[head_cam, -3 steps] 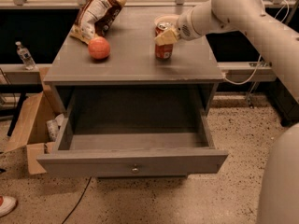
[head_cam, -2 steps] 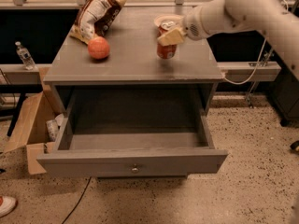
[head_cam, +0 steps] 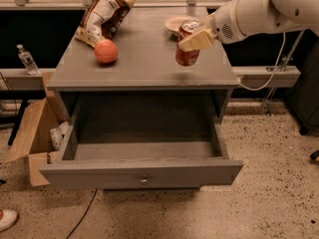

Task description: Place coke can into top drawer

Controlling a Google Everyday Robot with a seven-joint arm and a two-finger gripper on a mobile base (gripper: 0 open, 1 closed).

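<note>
— Rightward and a touch nearer the front edge: that is where the coke can [head_cam: 187,51] has gone since a second ago, and the claw [head_cam: 192,40] went with it.
— Has the claw got hold of it?
— Yes, it is closed on the can's upper half, with one tan finger [head_cam: 199,38] lying across the front. The can tilts, its silver top leaning right (I cannot tell whether its base touches the surface [head_cam: 144,63]).
— And the top drawer [head_cam: 142,151]?
— Pulled open below the surface's front edge, with its knob [head_cam: 144,180] at the middle of the front panel. The can is over the right part of the surface, not over the drawer.
— What else is up there?
— A pale bowl [head_cam: 172,23] just behind the can, a round orange-red fruit [head_cam: 106,51] on the left, well apart from it, and a chip bag [head_cam: 104,14] behind the fruit. The white arm [head_cam: 259,11] comes in from the upper right.
</note>
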